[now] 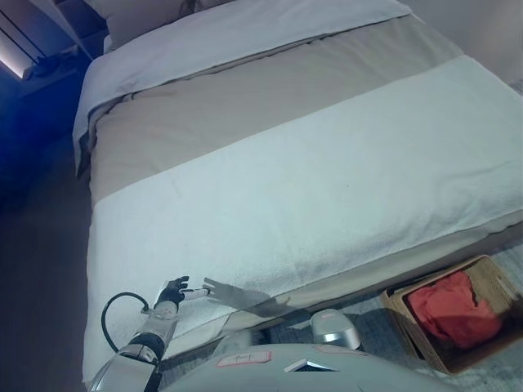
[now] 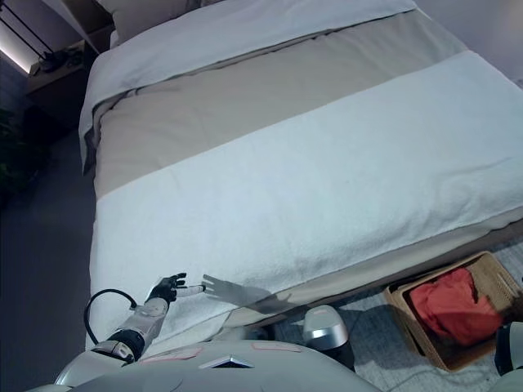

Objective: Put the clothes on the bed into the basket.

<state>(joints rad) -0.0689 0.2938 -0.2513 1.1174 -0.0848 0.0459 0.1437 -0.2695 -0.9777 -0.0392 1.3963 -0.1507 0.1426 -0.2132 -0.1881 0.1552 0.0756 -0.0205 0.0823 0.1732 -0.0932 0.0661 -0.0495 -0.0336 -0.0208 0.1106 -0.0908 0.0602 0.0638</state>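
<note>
I see the bed (image 1: 310, 180) filling most of both eye views, with a white cover across its near half and a beige band farther up. My left hand (image 1: 173, 292) sits over the bed's near left corner, fingers spread apart and relaxed, holding nothing — the black fingertips (image 1: 196, 292) point along the bed's front edge, just above the cover. My right hand does not show in either view.

The wicker basket (image 1: 484, 269) stands on the floor off the bed's near right corner, just beside the bed's lower edge. Inside it lies the red clothing (image 1: 453, 310), bunched up and filling most of the basket. On the bed's surface itself I see only the bedding — white cover, beige band and a white sheet toward the head end
</note>
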